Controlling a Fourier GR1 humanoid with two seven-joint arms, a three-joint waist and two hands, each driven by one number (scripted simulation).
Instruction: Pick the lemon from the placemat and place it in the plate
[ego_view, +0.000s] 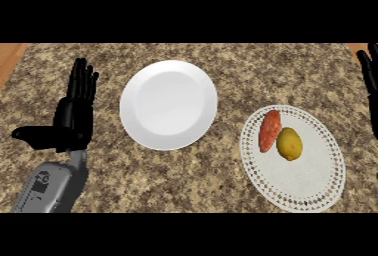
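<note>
**Fingers straight on both hands, lemon on placemat**

Fingers (81, 80) of the left hand (74, 117) are straight and together, pointing away up the view, thumb stuck out sideways to the left; nothing held. Left hand sits over the speckled brown worktop (184, 185), left of the plate (168, 104), apart from it. Grey forearm (52, 187) comes in from the lower left.

Right hand (369, 70) shows only at the right edge, upper part of the view, fingers up and straight, holding nothing, resting there; most of it is cut off.

Lemon (289, 143) lies on the white lace-edged placemat (303, 185), in its upper half, right of centre of the view. Orange-red elongated item (269, 130), looks like a sweet potato, lies just beside the lemon on its left, touching or nearly so.

Plate is white, round, nothing on it, sits on the worktop left of the placemat with a narrow gap between them. Lemon is well apart from both hands. Wooden strip (11, 57) shows at the top left corner past the worktop edge.
</note>
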